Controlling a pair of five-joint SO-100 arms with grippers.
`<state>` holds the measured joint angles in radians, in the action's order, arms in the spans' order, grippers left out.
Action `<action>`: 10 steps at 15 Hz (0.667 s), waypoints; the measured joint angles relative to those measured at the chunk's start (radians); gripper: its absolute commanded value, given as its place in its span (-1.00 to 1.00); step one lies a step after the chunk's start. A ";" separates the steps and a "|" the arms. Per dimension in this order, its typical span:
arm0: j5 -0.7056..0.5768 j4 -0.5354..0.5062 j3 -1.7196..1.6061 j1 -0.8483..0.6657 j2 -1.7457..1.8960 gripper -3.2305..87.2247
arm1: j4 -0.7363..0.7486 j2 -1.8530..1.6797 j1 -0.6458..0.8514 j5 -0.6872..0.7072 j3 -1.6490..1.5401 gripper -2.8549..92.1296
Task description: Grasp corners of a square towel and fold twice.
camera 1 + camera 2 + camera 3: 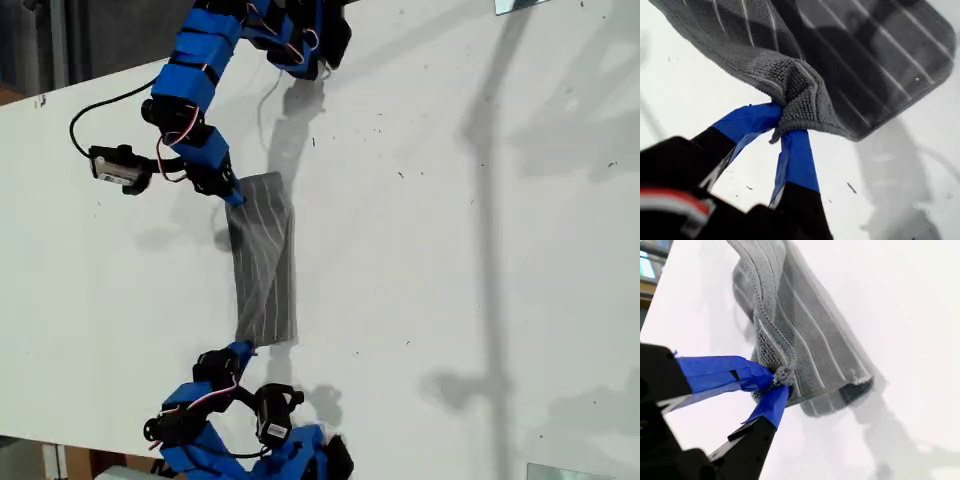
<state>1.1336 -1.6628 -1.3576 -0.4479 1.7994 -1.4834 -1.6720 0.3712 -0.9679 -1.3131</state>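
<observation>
A white table (480, 260) fills nearly the whole exterior view, its top flecked with small dark specks. Long soft grey shadows lie across it. Beyond the table's edge a dark wall (110, 35) shows, with brown floor (10, 95) beside it.

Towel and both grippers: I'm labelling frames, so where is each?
Dark grey striped cloth towel (265, 270): exterior view, middle of the folded cloth.
My first gripper (781, 126): first wrist view, blue tips pinching cloth.
My second gripper (777, 381): second wrist view, tips on a corner.
</observation>
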 measured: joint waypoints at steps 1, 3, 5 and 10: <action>-0.077 0.002 0.023 -0.092 -0.034 -0.93 | 0.014 0.021 0.058 0.035 0.005 -0.94; -0.167 0.011 0.083 -0.225 -0.163 -0.93 | 0.060 0.071 0.166 0.083 0.006 -0.94; -0.245 0.017 0.158 -0.321 -0.298 -0.93 | 0.121 0.173 0.232 0.103 0.006 -0.94; -0.365 0.037 0.416 -0.488 -0.742 -0.93 | 0.216 0.522 0.353 0.127 0.097 -0.94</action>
<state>0.7685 -1.6260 -0.9419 -0.9357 1.0569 -1.2671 -1.1505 0.7240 -0.8406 -1.2164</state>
